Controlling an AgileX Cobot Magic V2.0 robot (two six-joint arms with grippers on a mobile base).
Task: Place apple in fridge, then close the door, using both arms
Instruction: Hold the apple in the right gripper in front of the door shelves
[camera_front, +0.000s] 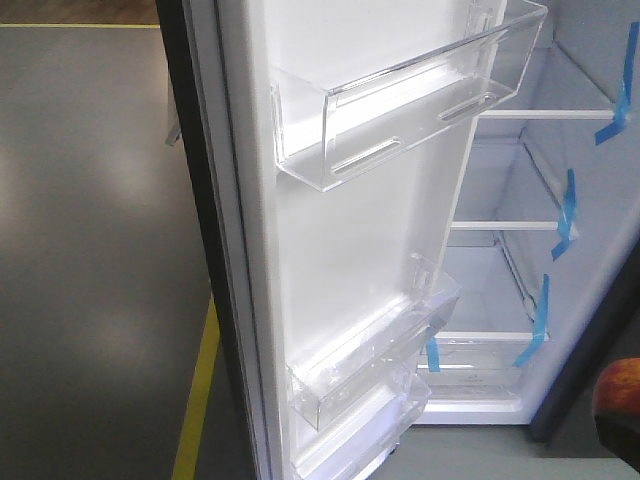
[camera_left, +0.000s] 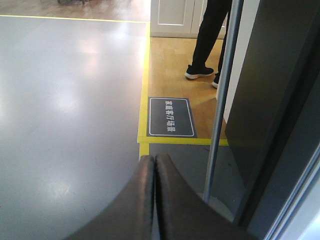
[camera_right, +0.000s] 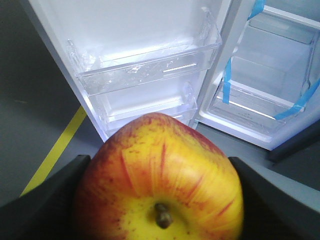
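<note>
While door (camera_front: 340, 250) stands open, right gripper (camera_right: 161, 197) clamps apple (camera_right: 160, 170) between its jaws (stem toward camera); left gripper (camera_left: 154, 164) jaws pressed together, empty.

Front view faces the open door (camera_front: 340, 250) close up; right wrist shares its bins (camera_right: 150, 70); left wrist overlooks floor (camera_left: 65, 125)

Front view: apple (camera_front: 622, 398) only a blurred red sliver, cut by the right edge. Left wrist view: person (camera_left: 207, 35) cut off above the thighs by the top edge; floor sign (camera_left: 171, 117) characters large enough to read.
</note>
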